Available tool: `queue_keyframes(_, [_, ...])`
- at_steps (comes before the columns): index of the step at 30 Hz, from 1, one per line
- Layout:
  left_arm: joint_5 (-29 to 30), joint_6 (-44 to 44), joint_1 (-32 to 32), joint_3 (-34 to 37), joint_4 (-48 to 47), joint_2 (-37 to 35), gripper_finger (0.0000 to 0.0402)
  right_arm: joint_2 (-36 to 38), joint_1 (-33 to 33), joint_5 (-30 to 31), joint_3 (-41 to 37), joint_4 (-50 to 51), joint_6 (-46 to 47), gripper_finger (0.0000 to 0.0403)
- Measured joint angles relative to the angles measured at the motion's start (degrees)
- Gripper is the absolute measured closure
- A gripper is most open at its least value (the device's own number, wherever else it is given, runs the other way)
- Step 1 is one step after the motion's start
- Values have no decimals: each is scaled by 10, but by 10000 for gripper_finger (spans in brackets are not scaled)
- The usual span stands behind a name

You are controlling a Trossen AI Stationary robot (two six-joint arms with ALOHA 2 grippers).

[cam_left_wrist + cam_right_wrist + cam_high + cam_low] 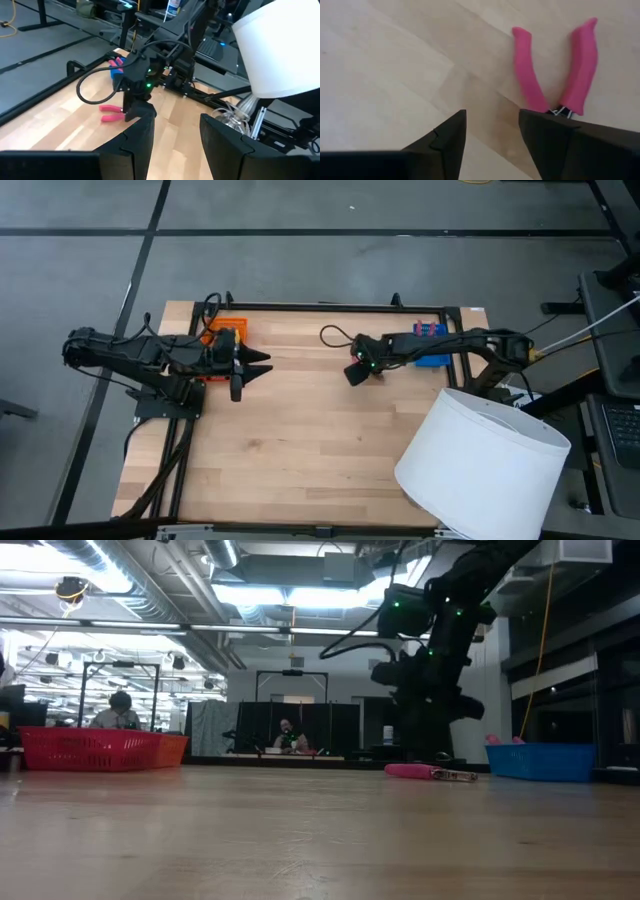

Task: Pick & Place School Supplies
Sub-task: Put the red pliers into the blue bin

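Pliers (555,70) lie just beside the right gripper (492,132), fingers apart and empty; descending off-centre could nudge the handles away. Left gripper (175,135) waits, spread.

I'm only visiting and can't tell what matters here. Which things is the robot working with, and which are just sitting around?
Part of the job:
- pink-handled pliers on the table, beside the open right gripper
- the open left gripper, waiting by the orange tray

Just there:
- blue tray
- big white cylinder
- red basket
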State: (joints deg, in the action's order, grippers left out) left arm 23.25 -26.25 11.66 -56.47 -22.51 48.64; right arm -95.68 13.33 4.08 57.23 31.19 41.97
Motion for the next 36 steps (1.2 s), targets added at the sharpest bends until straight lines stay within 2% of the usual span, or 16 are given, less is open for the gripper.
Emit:
queue_keyframes(5, [17, -6, 19, 0, 0, 0, 248, -1, 14, 8, 0, 0, -8, 198])
queue_keyframes(21, [28, -41, 49, 0, 0, 0, 248, -87, 34, 16, 2, -59, -42, 208])
queue_keyframes(25, [28, -45, 49, 0, 0, 0, 248, -88, 29, 46, 2, -57, -36, 245])
queue_keyframes(27, [28, -45, 49, 0, 0, 0, 249, -87, 25, 58, 1, -58, -40, 290])
queue_keyframes(29, [28, -45, 49, 0, 0, 0, 252, -84, 20, 65, 0, -60, -48, 353])
queue_keyframes(36, [40, -31, 49, 0, 0, 0, 266, -43, -20, 104, 32, -56, -21, 362])
